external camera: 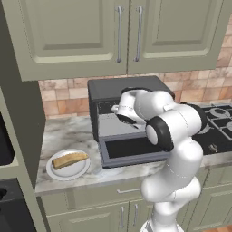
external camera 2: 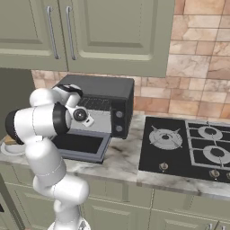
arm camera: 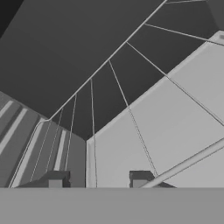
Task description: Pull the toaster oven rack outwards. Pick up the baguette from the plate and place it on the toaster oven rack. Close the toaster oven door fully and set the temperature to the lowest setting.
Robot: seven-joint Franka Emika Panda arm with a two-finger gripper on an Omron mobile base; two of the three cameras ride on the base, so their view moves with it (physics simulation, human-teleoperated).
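I am a white arm reaching from my base into the toaster oven [external camera: 122, 97], a dark grey box on the marble counter [external camera: 68, 133] below pale green cabinets [external camera: 81, 36]. The toaster oven door [external camera: 131, 152] hangs folded down and open toward me, its dark glass facing up. My pincer [arm camera: 97, 178] is inside the cavity, just above the toaster oven rack [arm camera: 131, 118], whose thin wires fan out across the hand view over the pale oven floor. My two dark fingertips [arm camera: 56, 179] stand a little apart, with one rack wire passing beside the right-hand tip; I cannot tell whether they pinch a wire or are merely part-spread around it. The baguette [external camera: 69, 159] lies across the round white plate [external camera: 68, 173] on the counter, to the left of the oven and near the counter's front edge, well apart from my hand. In the right base view, two round knobs [external camera 2: 119, 121] sit on the oven's right control strip, and a black gas hob [external camera 2: 188, 143] lies further right.
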